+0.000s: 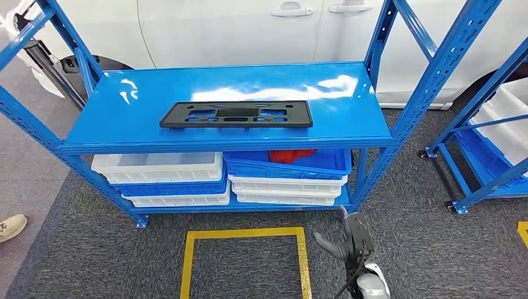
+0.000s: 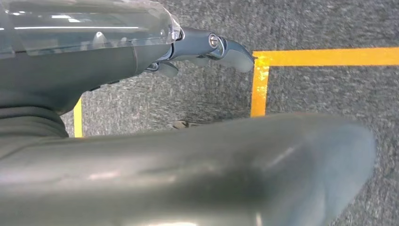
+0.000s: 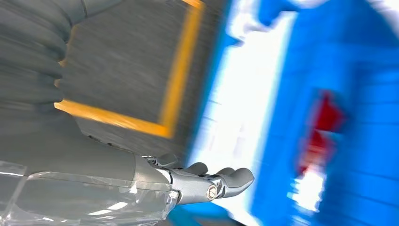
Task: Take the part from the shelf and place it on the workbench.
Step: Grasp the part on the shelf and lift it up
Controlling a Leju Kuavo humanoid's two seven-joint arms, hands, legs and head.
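Note:
A flat black plastic part [image 1: 236, 114] with several cut-outs lies lengthwise on the top board of the blue shelf [image 1: 143, 93], near its front edge. Low at the right, over the carpet in front of the shelf's right post, my right hand [image 1: 346, 244] is well below the part and holds nothing. In the right wrist view the right hand [image 3: 207, 181] has its fingers stretched out towards the blurred blue shelf. In the left wrist view my left hand [image 2: 200, 49] hangs over the carpet with its fingers [image 2: 235, 54] loosely extended and nothing in it.
White and blue bins [image 1: 163, 177] are stacked on the lower board; one blue bin holds a red thing [image 1: 291, 154]. A yellow taped square [image 1: 244, 234] marks the carpet before the shelf. A second blue rack [image 1: 492, 124] stands at the right, a white car [image 1: 236, 25] behind, a person's shoe [image 1: 11, 227] at the left.

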